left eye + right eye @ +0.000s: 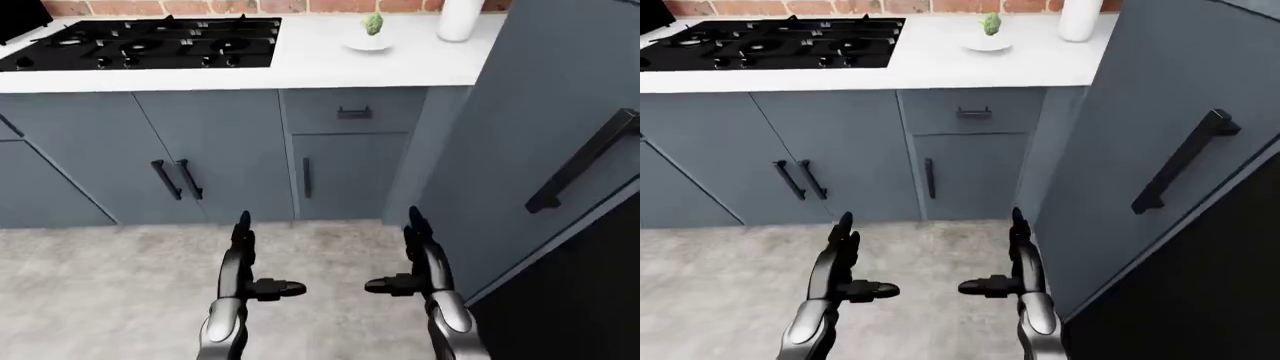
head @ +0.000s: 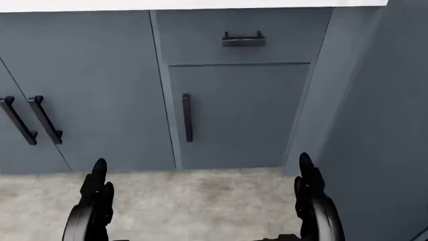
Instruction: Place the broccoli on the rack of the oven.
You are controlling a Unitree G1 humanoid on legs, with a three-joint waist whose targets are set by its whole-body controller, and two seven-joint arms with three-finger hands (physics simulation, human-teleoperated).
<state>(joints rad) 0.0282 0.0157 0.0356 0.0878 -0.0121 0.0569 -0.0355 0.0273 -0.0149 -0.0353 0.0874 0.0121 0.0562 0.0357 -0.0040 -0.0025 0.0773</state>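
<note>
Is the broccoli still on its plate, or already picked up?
On its plate: the broccoli sits on the plate; both robot hands hang empty.

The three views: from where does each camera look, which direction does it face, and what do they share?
Left-eye view: from the head, looking down over both arms at the counter, stove and broccoli on a plate; left hand and right hand show, open.
Right-eye view: nearly the same picture, things shifted slightly left.
Head view: from the head, tilted lower and closer, at the cabinet doors and floor; only the tops of both hands show.
Shared: the drawer handle and both hands.
</note>
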